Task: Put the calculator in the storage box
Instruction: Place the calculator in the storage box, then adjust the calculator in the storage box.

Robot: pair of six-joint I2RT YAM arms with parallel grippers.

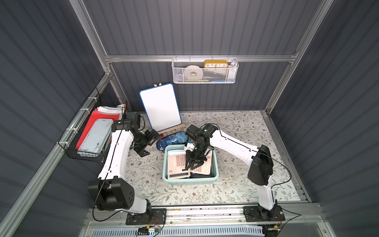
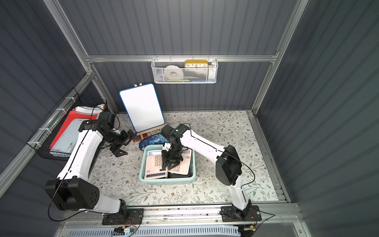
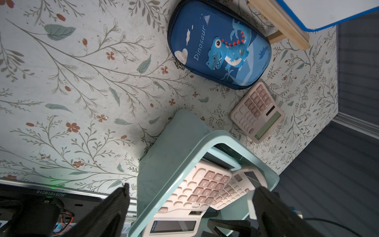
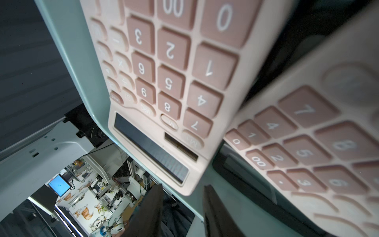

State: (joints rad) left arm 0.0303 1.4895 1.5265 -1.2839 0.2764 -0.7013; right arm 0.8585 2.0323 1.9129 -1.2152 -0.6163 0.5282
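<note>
On the floral tabletop (image 1: 235, 184), centre, between the two arms: the storage box (image 1: 189, 181), mint-teal, upright. Inside it lay two pink calculators, keys up. The left-side calculator (image 1: 177, 164) lay along the wall nearer the left arm, its display toward the robot's bases. The right-side calculator (image 1: 206, 167) sat next to it at a slant, propped over something dark and flat (could not identify it). The two met near the middle of the box.

The right gripper (image 1: 193, 166) hung directly over the box, pointing down above the line where the two calculators met. Its jaws stood partly parted, with nothing pinched between them. In the right wrist view the fingers (image 4: 150, 211) framed a gap, and the display corner of the left-side calculator showed just past the tips.

The left gripper (image 1: 143, 152) was raised over the table, well apart from the box on the left arm's side. Its jaws were spread fully wide and empty.

A third, loose calculator (image 3: 257, 111) rested on the table outside the box, near its far side. It lay just beside a blue dinosaur pencil case (image 3: 217, 45). The right arm hid this one in both top views.

Behind the case stood a whiteboard (image 1: 161, 107) on a wooden easel. On the back wall hung a white mesh basket (image 1: 205, 78) with a yellow clock (image 1: 215, 64). On the left side wall was a black wire basket (image 1: 86, 155) holding red folders (image 1: 96, 123).
</note>
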